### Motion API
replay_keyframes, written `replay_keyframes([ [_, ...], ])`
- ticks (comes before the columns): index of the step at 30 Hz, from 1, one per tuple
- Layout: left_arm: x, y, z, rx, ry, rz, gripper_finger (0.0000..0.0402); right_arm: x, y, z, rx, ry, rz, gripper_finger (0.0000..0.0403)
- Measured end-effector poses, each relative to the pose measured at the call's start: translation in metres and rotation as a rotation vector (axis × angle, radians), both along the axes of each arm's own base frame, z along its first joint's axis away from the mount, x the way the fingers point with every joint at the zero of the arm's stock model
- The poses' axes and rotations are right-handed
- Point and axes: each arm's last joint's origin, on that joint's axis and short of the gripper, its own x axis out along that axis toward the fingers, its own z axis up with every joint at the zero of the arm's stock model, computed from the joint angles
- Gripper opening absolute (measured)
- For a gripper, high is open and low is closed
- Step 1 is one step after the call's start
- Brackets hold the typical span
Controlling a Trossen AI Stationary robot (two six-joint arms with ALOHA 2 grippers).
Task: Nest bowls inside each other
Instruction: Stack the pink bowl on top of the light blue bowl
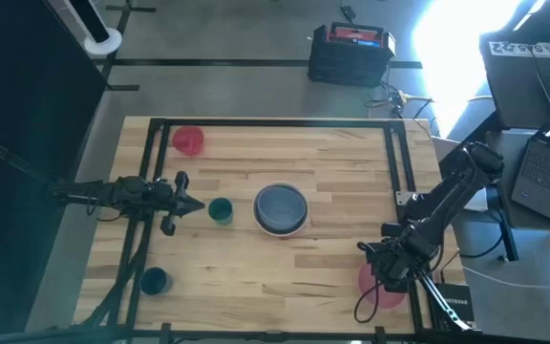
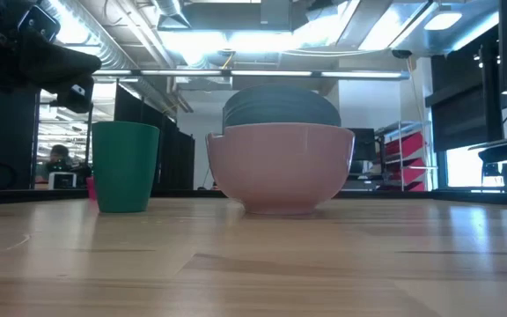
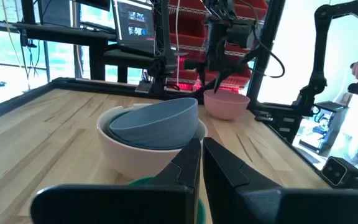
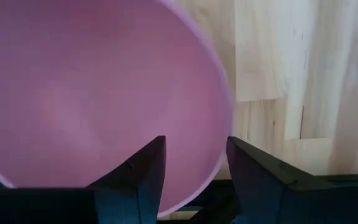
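Note:
A pink bowl (image 4: 92,93) sits upright on the table near its near right corner (image 1: 382,290). My right gripper (image 4: 194,146) hangs over it, pointing down and open. One finger (image 4: 143,168) is over the bowl's inside and the other (image 4: 253,168) is outside, with the rim (image 4: 224,149) between them; I see no touch. At mid-table a grey-blue bowl (image 3: 157,121) lies tilted inside a white bowl (image 1: 281,210). A red cup (image 1: 188,140) stands at the far left. My left gripper (image 1: 199,206) waits shut at the left, pointing level at the white bowl.
A green cup (image 1: 221,210) stands just in front of my left gripper, between it and the white bowl. A blue cup (image 1: 153,280) stands near the near left corner. A black frame (image 1: 394,153) runs along the table's edges. Bare wood lies between the white and pink bowls.

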Motion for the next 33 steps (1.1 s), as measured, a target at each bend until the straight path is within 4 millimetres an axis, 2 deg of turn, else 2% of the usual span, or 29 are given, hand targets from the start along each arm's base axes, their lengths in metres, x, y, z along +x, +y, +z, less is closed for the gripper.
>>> replay_keyframes([
  [3,0.0,0.0,0.0,0.0,0.0,0.0,0.0,-0.001,-0.001,-0.005,-0.005,0.009,-0.005,0.0156],
  [7,0.0,0.0,0.0,0.0,0.0,0.0,0.0,0.001,0.0,0.002,-0.013,-0.014,-0.007,0.0156],
  [11,0.0,0.0,0.0,0.0,0.0,0.0,0.0,0.0,-0.002,0.0,-0.04,-0.024,-0.009,0.0156],
  [17,0.0,0.0,0.0,0.0,0.0,0.0,0.0,-0.005,-0.007,-0.022,-0.051,0.005,-0.011,0.0155],
  [20,0.0,0.0,0.0,0.0,0.0,0.0,0.0,-0.003,-0.006,-0.034,0.03,0.009,-0.031,0.0129],
  [27,0.0,0.0,0.0,0.0,0.0,0.0,0.0,0.045,-0.012,0.001,0.166,-0.184,-0.141,0.0057],
  [33,0.0,0.0,0.0,0.0,0.0,0.0,0.0,0.088,-0.034,0.039,0.232,-0.389,-0.242,0.0],
])
